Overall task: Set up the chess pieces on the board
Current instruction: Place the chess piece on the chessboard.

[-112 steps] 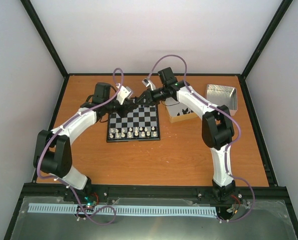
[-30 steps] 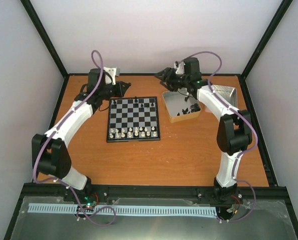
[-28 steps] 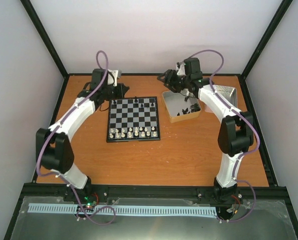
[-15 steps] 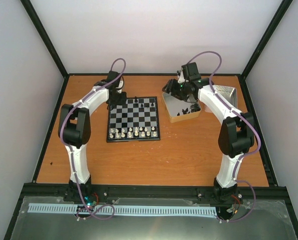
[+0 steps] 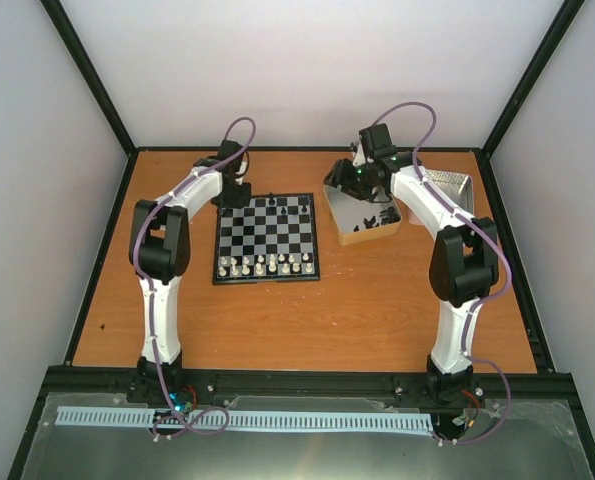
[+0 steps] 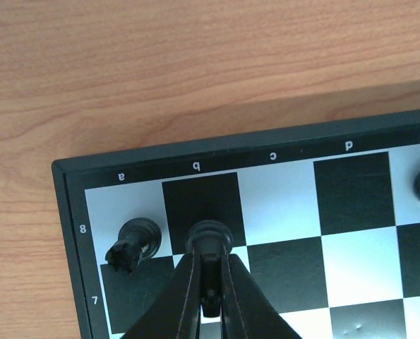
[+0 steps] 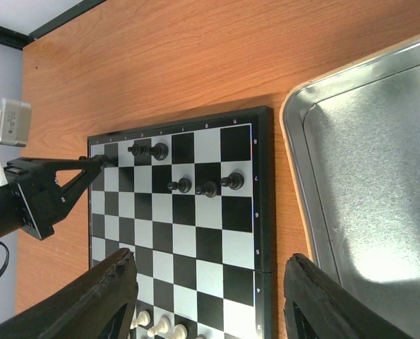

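The board (image 5: 267, 237) lies mid-table, and its far rows fill the left wrist view (image 6: 351, 212). My left gripper (image 6: 210, 254) (image 5: 233, 196) is shut on a black chess piece (image 6: 208, 233), holding it over the b-file squares at the board's far left corner. Beside it on the corner square stands a black rook (image 6: 133, 244). More black chess pieces (image 7: 208, 188) stand on the far two rows. My right gripper (image 7: 210, 296) (image 5: 360, 180) hangs open and empty above the board's right edge and the tin tray. Loose black pieces (image 5: 377, 218) lie in that tray.
The tin tray (image 5: 329, 195) (image 7: 365, 176) sits just right of the board. A second empty tin tray (image 5: 447, 188) is at the back right. White pieces (image 5: 267, 265) line the board's near rows. My left gripper (image 7: 54, 187) shows in the right wrist view.
My left arm has come down, bringing the held piece over the board's far left corner. The right gripper has moved right and slightly back, over the near tray.
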Motion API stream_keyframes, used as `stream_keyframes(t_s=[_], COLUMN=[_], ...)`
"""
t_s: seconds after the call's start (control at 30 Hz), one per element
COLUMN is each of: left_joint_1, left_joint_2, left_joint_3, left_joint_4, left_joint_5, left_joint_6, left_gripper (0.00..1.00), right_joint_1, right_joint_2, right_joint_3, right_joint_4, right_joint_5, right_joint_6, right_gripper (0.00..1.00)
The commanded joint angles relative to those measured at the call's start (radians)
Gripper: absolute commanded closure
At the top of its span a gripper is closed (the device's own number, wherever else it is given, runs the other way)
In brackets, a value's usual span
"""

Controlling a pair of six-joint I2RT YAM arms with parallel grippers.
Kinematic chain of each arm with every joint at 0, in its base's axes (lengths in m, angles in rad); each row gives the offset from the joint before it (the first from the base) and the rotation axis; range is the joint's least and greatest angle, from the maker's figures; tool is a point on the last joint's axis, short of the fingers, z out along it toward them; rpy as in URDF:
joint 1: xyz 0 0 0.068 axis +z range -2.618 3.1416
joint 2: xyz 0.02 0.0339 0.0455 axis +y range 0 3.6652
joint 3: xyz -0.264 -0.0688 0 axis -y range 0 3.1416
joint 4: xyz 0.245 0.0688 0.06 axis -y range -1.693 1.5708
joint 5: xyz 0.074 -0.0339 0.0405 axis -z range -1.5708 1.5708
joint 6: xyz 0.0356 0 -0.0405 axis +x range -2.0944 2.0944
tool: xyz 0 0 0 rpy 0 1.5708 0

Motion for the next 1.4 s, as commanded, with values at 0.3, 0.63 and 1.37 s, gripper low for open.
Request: stream_keyframes(t_s=[0.3, 0.63, 1.37], left_joint_1=[0.007, 0.007, 0.01], left_joint_2=[0.059, 0.054, -0.289], left_joint_3=[0.097, 0.099, -0.062], left_joint_4=[-0.051, -0.055, 0.11], left_joint_5=[-0.004, -0.012, 0.09], left_joint_6=[0.032, 0.035, 0.029], left_gripper=[0.95, 0.87, 0.63], right_joint_1=[-0.006, -0.006, 0.0], right_joint_2=[0.039, 0.041, 0.045], right_joint_3=[0.051, 0.048, -0.083], right_joint_4=[-0.02, -0.023, -0.228], right_joint_5=[-0.004, -0.013, 0.338], right_joint_6=[-0.009, -0.006, -0.257], right_gripper=[0.43, 0.43, 0.46])
